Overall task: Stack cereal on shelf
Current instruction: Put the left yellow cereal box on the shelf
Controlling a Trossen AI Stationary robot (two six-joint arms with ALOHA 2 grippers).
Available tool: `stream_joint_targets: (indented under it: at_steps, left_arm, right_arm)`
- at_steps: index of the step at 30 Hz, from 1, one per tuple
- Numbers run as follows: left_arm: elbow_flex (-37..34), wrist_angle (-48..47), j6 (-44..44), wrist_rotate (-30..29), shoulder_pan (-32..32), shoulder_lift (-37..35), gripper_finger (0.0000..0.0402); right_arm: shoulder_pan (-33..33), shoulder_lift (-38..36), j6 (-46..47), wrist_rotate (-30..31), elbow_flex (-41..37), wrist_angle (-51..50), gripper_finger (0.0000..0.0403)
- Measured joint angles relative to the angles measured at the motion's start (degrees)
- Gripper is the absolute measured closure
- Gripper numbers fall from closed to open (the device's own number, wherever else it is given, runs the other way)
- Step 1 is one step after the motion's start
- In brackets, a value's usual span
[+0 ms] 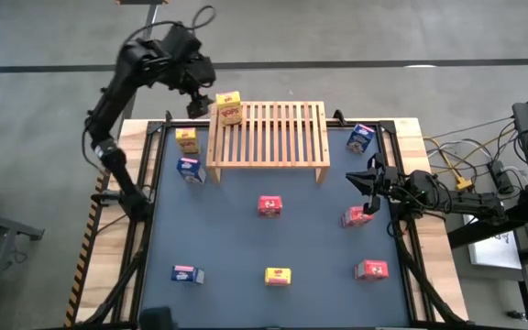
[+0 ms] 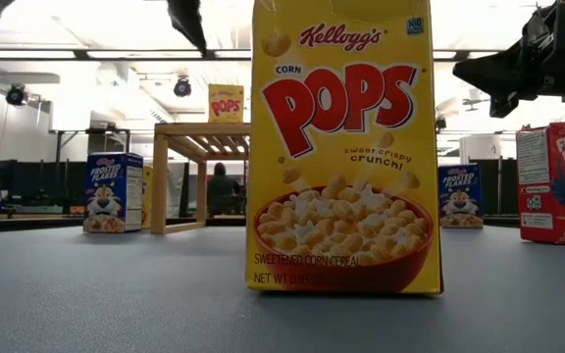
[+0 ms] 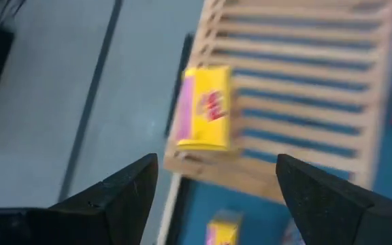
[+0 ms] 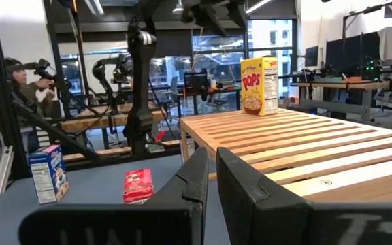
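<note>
High view: left gripper (image 1: 197, 103), fingers apart, hangs just beside the yellow box (image 1: 229, 108) standing upright on the shelf (image 1: 269, 163); right gripper (image 1: 370, 180), fingers together, waits by 1 red box (image 1: 356, 216).

A big yellow Corn Pops box (image 2: 346, 147) stands upright on the desk (image 2: 116, 294), filling the middle of the shot. Behind it is the wooden shelf (image 2: 199, 147) with another yellow Pops box (image 2: 226, 103) on top. There's a blue Frosted Flakes box (image 2: 113, 192) left of that, another blue box (image 2: 459, 196) further right, and a red box (image 2: 559, 182) at the edge.
</note>
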Motion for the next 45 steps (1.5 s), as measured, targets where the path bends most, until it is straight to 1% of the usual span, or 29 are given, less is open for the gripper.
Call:
stream_joint_targets:
  at_steps: [2,4,5,8,12,16,19,21,24,27,29,32,34,37,39,42,45]
  left_arm:
    - [-0.7,0.5,-0.6,5.2,0.0,-2.5,0.0128]
    - [-2.0,1.6,-0.9,8.8,-0.1,-5.1,0.0134]
    - [-3.1,2.8,-1.0,9.8,-0.3,-6.5,0.0138]
    - [-8.8,8.4,-1.0,10.3,-0.9,-11.3,0.0149]
    - [-21.1,19.0,-1.4,10.4,-0.7,-18.5,0.0158]
    - [-36.7,31.9,-1.9,11.2,0.0,-25.5,0.016]
    - [-49.0,43.4,-2.1,11.5,0.3,-29.4,0.016]
    - [-55.9,49.9,-1.7,11.5,0.9,-31.2,0.016]
    - [-64.7,59.5,-1.7,11.5,2.9,-34.1,0.016]
    - [-71.2,67.1,-2.3,11.5,5.6,-36.8,0.016]
    - [-74.3,70.5,-2.9,11.9,7.3,-38.5,0.016]
    - [-78.1,75.5,-4.1,15.5,10.0,-40.1,0.016]
    - [-80.2,78.0,-5.6,20.3,12.1,-40.1,0.016]
    - [-82.4,82.2,-9.4,29.8,16.5,-38.9,0.016]
    - [-83.2,84.5,-11.6,35.1,19.2,-37.5,0.016]
    - [-83.6,85.0,-12.8,39.0,21.7,-35.2,0.016]
    - [-83.6,85.1,-12.9,43.4,22.6,-32.6,0.016]
  right_arm:
    - [0.0,0.0,0.0,0.0,0.0,0.0,0.038]
    - [0.0,0.0,0.0,0.0,0.0,0.0,0.038]
    - [0.0,0.0,0.0,0.0,0.0,0.0,0.038]
    - [0.0,0.0,0.0,0.0,0.0,0.0,0.038]
    - [0.0,0.0,0.0,0.0,0.0,0.0,0.038]
    - [0.0,0.0,0.0,0.0,0.0,0.1,0.038]
    - [0.0,0.0,0.0,0.0,0.0,0.2,0.038]
    - [0.0,0.0,0.0,0.0,0.0,0.4,0.038]
    - [0.0,0.0,0.0,0.0,0.0,0.9,0.038]
    - [0.0,0.0,0.0,0.0,0.0,1.7,0.038]
    - [0.0,0.0,0.0,0.0,0.0,1.7,0.038]
    - [0.0,0.0,0.0,0.0,0.0,1.7,0.038]
    - [0.0,0.0,0.1,0.0,0.0,1.7,0.038]
    - [0.0,0.0,0.2,0.0,0.0,1.7,0.038]
    - [0.0,0.0,0.2,0.0,0.0,1.7,0.038]
    - [0.0,0.0,0.2,0.0,0.0,1.7,0.038]
    - [0.0,0.0,0.2,0.0,0.0,1.7,0.038]
